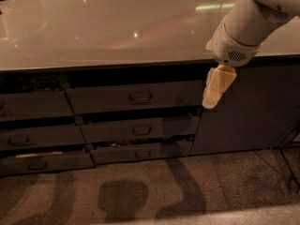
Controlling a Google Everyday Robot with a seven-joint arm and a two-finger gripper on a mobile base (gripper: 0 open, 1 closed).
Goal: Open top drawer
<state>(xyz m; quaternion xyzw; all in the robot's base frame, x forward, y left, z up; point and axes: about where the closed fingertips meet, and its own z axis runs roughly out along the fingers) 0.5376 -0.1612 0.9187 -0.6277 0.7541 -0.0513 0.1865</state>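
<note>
The top drawer [108, 99] is the wide dark grey front just under the countertop, with a small loop handle [140, 97] at its centre. A dark gap shows above its upper edge; its interior is hidden. My gripper [212, 95] hangs from the white arm [239, 36] at the upper right, with pale yellow fingers pointing down. It hovers in front of the drawer's right end, to the right of the handle, and holds nothing that I can see.
Two shorter drawer fronts [140, 129] sit below the top drawer, and several more [35, 106] are stacked at the left. A tall grey cabinet door [248, 111] is at the right. The glossy countertop [117, 27] overhangs them all. Thin black metal legs [286, 149] stand on the carpet at the right edge.
</note>
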